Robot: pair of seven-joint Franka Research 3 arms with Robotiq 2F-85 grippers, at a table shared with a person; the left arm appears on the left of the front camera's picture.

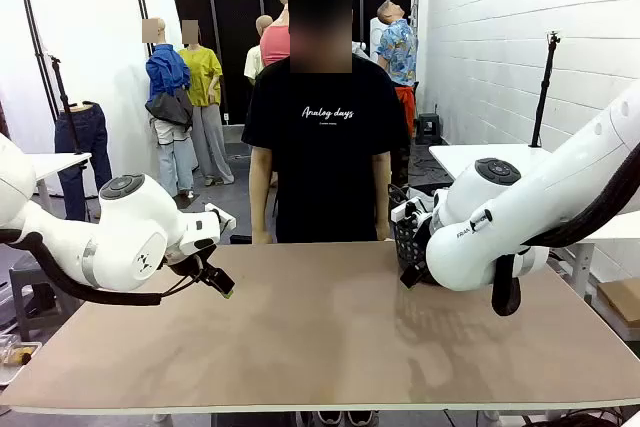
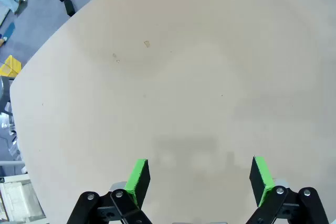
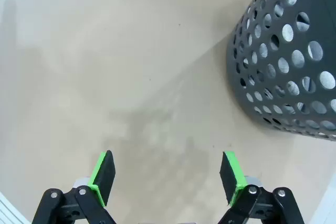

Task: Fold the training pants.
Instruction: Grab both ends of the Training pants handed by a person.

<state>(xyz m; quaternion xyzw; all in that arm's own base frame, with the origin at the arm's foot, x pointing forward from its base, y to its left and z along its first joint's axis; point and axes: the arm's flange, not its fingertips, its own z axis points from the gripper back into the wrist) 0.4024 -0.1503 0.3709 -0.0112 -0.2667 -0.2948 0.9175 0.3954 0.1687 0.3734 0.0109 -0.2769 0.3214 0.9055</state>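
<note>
1. Front view: one bench [image 1: 320, 337], brown top, bare between the arms. One person [image 1: 320, 127] stands at the far edge, arms down.
2. Basket [image 1: 404, 235]: one, black, perforated, upright at the far right of the bench.
3. Pants: place cannot be told. The basket's inside is hidden, and pale patches behind its holes are too unclear to name. Probably they lie in the basket. Long axis: cannot tell.
4. Left gripper [image 2: 199, 174]: one, over bare bench at left, well apart from the basket. Fingers [image 2: 138, 178] spread wide, holding nothing.
5. Right gripper [image 3: 167, 174]: one, over bare bench with the basket [image 3: 283, 66] just beside it. Fingers [image 3: 103, 176] spread wide, holding nothing.
6. Judgement: if the pants are in the basket, the right arm is the nearer.
</note>
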